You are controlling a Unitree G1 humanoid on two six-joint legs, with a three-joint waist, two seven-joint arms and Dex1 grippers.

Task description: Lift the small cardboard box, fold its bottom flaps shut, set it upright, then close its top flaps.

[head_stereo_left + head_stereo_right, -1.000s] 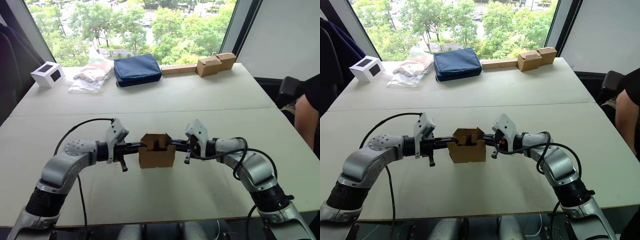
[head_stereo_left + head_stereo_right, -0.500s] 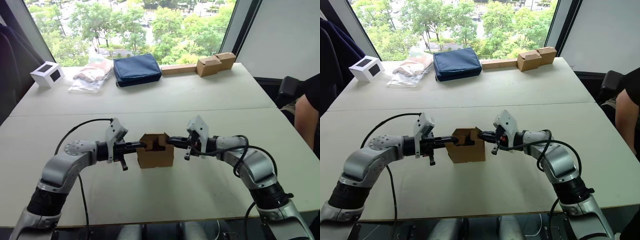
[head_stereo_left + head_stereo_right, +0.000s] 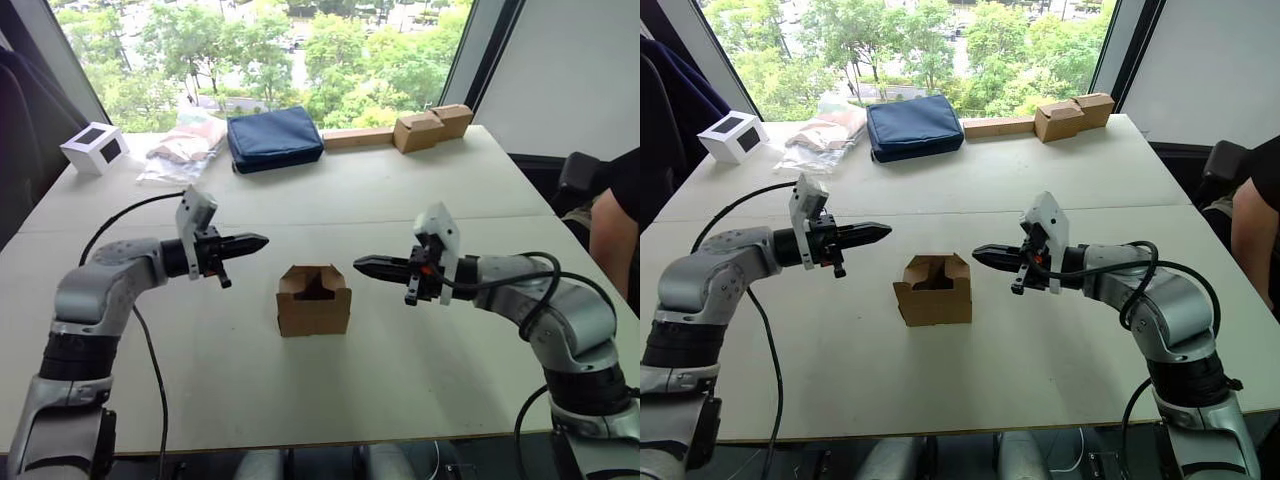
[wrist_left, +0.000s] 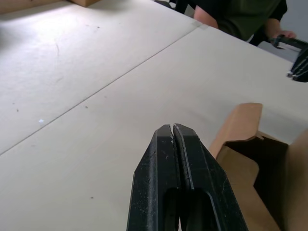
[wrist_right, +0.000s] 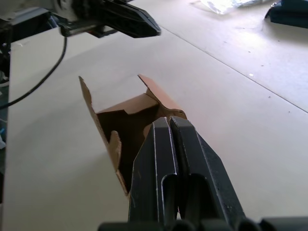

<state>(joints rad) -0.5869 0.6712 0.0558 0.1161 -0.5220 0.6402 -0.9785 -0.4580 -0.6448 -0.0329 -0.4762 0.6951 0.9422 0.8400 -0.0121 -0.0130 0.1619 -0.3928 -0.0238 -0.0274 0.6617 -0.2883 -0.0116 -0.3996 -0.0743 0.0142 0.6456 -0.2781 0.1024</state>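
Cardboard box [image 3: 314, 300] interior visible from right wrist; jaws closed.

**Left hand closed above the tabletop, carton beside it**

The left hand [image 4: 173, 129] has its two black fingers pressed together, holding nothing, over the pale tabletop [image 4: 86, 86]. Just beside it stands the small cardboard box [image 4: 262, 163], top flaps [image 4: 240, 126] raised. A person [image 4: 236, 17] sits at the right edge.
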